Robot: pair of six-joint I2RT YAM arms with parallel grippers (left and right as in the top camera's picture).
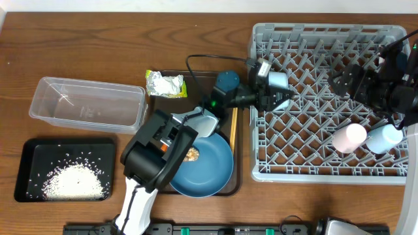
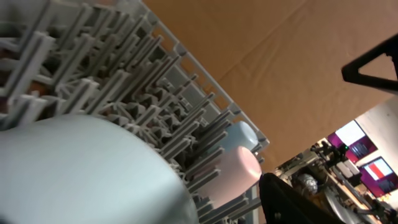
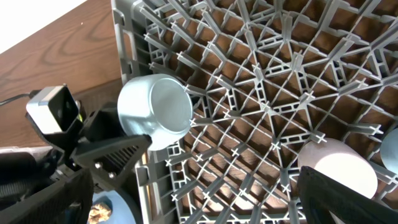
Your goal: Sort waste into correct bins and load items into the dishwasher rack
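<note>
Mostly hidden under the left arm, the dark brown tray [image 1: 202, 74] shows only its edges. The wooden chopsticks [image 1: 233, 127] appear as a single thin strip along its right side, so I cannot count them. The blue plate [image 1: 212, 175] on that tray is partly covered by the arm as well, and one small brown food lump [image 1: 192, 153] sits on it. In the left wrist view the white bowl [image 3: 155, 112] is only a pale blur, cut off by the frame's edge.

The left arm reaches diagonally from the near edge of the surface [image 1: 98, 46] to the left wall of the grey dishwasher rack [image 1: 326, 29]. The left hand [image 1: 266, 91] stands open, fingers apart, right beside the white bowl. The bowl lies tilted on the pegs just inside that wall, and I cannot tell whether a finger touches it. The right arm hangs over the far right part of the rack, and the right hand [image 1: 343, 81] is spread wide with nothing in it.

Two cups stand side by side near the rack's near right corner, the pink cup [image 1: 349, 137] and the light blue cup [image 1: 384, 138]. One crumpled wrapper [image 1: 164, 83] lies at the tray's far left corner. Two bins sit to the left: the clear tub [image 1: 88, 104], and the black tray [image 1: 29, 153] holding white rice grains [image 1: 72, 181].
</note>
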